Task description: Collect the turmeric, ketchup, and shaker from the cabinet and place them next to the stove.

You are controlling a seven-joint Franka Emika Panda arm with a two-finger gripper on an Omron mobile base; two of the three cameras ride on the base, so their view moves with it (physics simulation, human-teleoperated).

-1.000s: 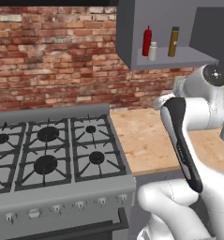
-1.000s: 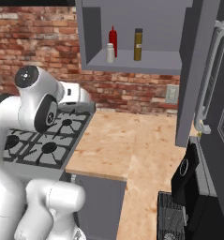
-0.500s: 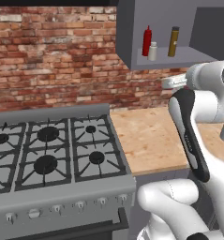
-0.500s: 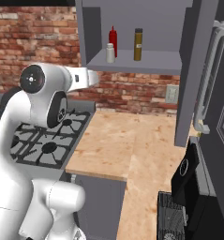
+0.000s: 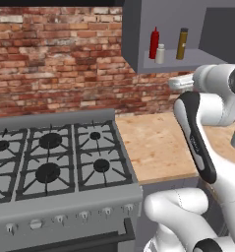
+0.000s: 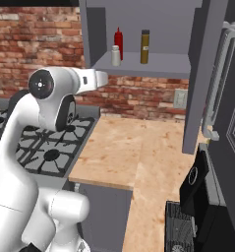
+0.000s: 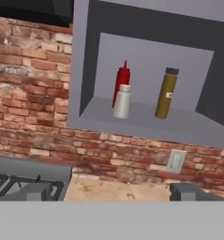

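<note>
Gripper (image 7: 111, 191) agape facing cabinet (image 7: 87, 61); 3 items on shelf.

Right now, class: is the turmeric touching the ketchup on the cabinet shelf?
Apart. The hand view shows bare cabinet back wall between the ketchup and the turmeric.

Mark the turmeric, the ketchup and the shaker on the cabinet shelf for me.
turmeric (image 7: 166, 95), hand view, middle of its mustard-brown body.
ketchup (image 7: 122, 78), hand view, upper red body above the shaker.
shaker (image 7: 122, 103), hand view, middle of its pale body.
</note>
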